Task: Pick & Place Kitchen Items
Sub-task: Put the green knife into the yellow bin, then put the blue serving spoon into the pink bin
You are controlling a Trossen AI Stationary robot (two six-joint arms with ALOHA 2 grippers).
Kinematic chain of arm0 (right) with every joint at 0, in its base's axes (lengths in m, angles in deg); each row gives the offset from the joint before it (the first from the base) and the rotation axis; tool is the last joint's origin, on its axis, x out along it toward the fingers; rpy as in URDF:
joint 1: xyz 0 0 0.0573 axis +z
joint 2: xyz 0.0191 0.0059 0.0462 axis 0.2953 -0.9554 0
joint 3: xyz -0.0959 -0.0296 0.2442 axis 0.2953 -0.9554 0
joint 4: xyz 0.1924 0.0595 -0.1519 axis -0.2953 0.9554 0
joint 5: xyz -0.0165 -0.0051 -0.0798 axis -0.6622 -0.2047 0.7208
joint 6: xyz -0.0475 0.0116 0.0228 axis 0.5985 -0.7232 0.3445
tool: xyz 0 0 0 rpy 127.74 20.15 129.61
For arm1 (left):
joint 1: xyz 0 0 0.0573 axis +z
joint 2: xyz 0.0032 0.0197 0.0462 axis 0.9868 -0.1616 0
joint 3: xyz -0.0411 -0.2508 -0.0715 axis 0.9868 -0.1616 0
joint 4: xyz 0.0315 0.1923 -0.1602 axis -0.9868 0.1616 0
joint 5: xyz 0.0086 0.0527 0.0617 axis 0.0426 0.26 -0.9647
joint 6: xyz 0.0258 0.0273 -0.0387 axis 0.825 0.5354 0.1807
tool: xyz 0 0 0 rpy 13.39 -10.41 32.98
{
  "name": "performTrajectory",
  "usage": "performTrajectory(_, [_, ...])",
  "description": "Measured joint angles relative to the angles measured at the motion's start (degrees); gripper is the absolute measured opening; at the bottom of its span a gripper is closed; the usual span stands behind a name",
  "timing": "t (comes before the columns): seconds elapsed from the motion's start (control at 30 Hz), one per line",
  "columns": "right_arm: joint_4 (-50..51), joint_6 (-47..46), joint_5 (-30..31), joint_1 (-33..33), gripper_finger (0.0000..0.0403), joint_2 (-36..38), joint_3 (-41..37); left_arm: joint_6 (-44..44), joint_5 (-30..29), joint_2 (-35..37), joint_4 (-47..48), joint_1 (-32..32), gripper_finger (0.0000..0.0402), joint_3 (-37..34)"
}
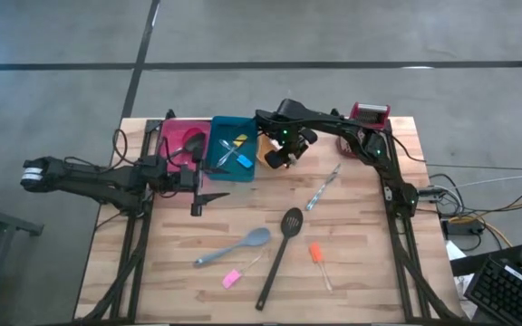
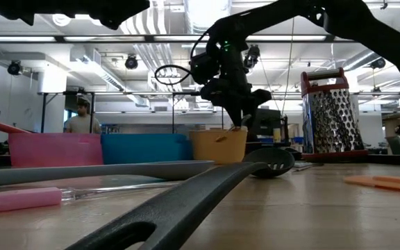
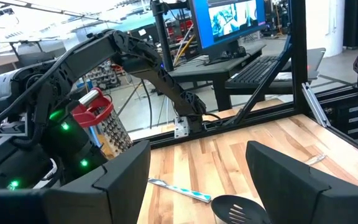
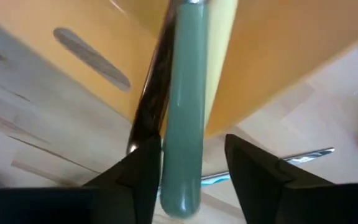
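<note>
Even, diffuse light from above falls on the worktop (image 1: pixel 352 244) in the high view, with only faint shadows beside the utensils. In the low view, bright ceiling strip lights (image 2: pixel 186 38) glare and leave the arms as dark silhouettes; the near slotted spoon (image 2: pixel 186 201) is blurred. In the right wrist view, the close green handle (image 4: pixel 182 112) and orange bin (image 4: pixel 278 56) are soft.

High: overhead, straight down on bench (image 1: pixel 352 244). Low: bench-level, facing room. Wrists: close, forward. Grater (image 2: pixel 330 111) shared.
</note>
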Motion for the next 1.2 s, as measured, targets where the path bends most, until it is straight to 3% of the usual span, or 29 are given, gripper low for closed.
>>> performTrajectory(0.23, [0.12, 0.91, 3.47, 0.1, 0.0183, 1.55, 5.17, 0.02, -0.2, 0.0, -0.02, 0.0, 0.0269, 0.0])
performTrajectory(0.47, [0.07, 0.95, 8.53, 1.06, 0.0153, 6.78, 12.18, 0.07, -0.2, 0.0, 0.02, 0.0, 0.0269, 0.0])
performTrajectory(0.67, [-2.17, 0.93, 12.1, 4.43, 0.0121, 16.63, 11.71, 0.2, -0.17, 0.0, 0.02, 0.0, 0.0268, 0.0])
performTrajectory(0.93, [-2.21, 2.73, 25.23, 18.04, 0.0076, 25.64, 11.64, -1.58, -0.15, 0.0, 0.35, -0.04, 0.0268, 0.0])
performTrajectory(1.07, [-1.97, 7.92, 33.83, 28.25, 0.0057, 26.35, 11.55, -2.91, -0.15, -0.19, 1.21, -0.04, 0.0268, 0.0])
performTrajectory(1.2, [-1.42, 13.99, 38.21, 37.15, 0.0043, 25.66, 10.37, -3.69, -0.15, -0.39, 2.9, -0.04, 0.0268, 0.0])
